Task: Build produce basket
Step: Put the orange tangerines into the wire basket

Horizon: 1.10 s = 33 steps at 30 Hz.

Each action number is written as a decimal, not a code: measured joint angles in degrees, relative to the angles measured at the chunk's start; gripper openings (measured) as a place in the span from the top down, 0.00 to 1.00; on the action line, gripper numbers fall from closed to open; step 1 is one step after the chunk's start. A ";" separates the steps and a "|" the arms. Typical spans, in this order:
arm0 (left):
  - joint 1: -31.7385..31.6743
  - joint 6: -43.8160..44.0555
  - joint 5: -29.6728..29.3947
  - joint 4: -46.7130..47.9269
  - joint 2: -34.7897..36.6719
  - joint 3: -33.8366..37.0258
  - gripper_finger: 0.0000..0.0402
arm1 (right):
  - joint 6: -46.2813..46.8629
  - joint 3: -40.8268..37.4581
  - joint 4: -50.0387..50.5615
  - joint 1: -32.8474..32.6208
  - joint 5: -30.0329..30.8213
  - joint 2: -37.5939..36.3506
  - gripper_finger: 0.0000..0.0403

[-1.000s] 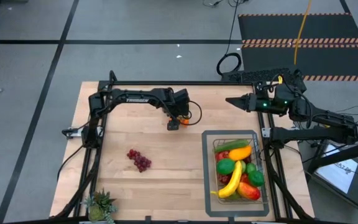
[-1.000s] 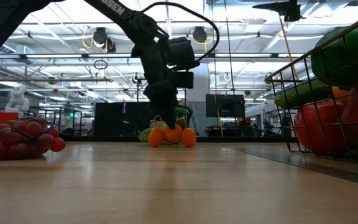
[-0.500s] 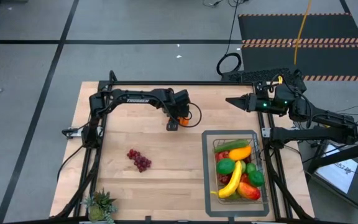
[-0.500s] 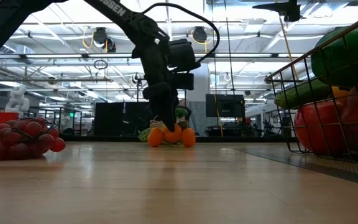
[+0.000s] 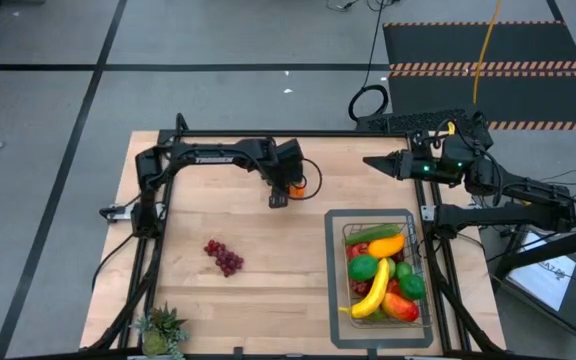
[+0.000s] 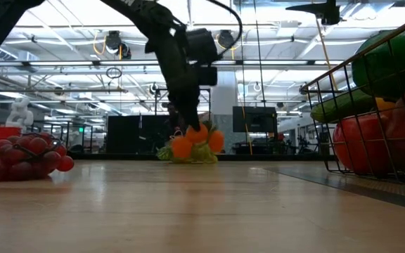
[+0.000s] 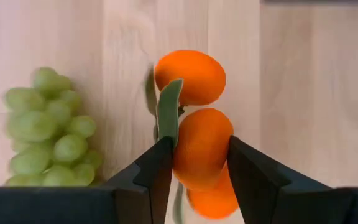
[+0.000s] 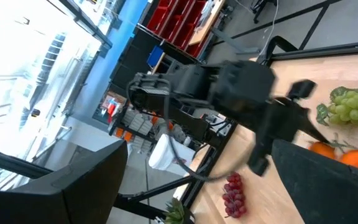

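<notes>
My left gripper (image 7: pixel 197 163) is shut on a cluster of three oranges (image 7: pixel 194 124) with a green leaf, near the table's far middle (image 5: pixel 294 187). In the low view the cluster (image 6: pixel 197 140) hangs just above the wood. A bunch of green grapes (image 7: pixel 48 130) lies on the table beside it. A bunch of red grapes (image 5: pixel 224 257) lies left of centre. The wire basket (image 5: pixel 345 262) at the near right holds a banana, mango, cucumber and other produce. My right gripper (image 5: pixel 373 162) waits open, raised at the far right. My left gripper pinches the middle orange (image 7: pixel 201 146) of the cluster between its two fingers (image 7: pixel 157 168), one on each side. It comes steeply from above. The leaf (image 7: pixel 168 112) stands against the one finger. The cluster is lifted clear of the table, one orange beyond the fingertips.
The basket stands on a flat grey tray (image 5: pixel 333 300). A spiky potted plant (image 5: pixel 160 330) stands at the near left corner. In the low view the basket's mesh wall (image 6: pixel 371 91) fills the right side. Bare wood lies between the red grapes and the tray.
My left gripper has risen with the orange cluster, which stood on the table a second ago and now hangs clear of it. The green grapes have stayed where they lay.
</notes>
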<state>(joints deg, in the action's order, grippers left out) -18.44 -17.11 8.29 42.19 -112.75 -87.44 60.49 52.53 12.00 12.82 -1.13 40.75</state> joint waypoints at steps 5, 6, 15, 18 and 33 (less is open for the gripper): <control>0.00 5.78 0.65 -0.42 4.84 0.00 0.64 | -1.45 0.00 0.74 0.66 -0.24 0.02 0.03; 0.05 6.93 0.68 -0.67 5.84 0.00 0.64 | -1.82 0.00 0.69 0.97 -0.24 0.02 0.03; 0.57 16.73 0.88 -7.35 14.81 -0.04 0.64 | -8.23 0.00 0.69 3.25 -0.90 0.00 0.03; 0.52 21.18 0.88 -9.38 16.99 -0.05 0.64 | -9.30 0.00 0.71 3.93 -2.52 0.00 0.03; 3.71 39.62 0.70 -28.31 22.81 -0.04 0.64 | -15.92 0.00 -0.67 7.02 -5.40 -0.02 0.03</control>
<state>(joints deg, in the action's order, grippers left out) -14.73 22.51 8.99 13.88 -89.94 -87.48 44.56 52.53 11.34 19.84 -6.53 40.73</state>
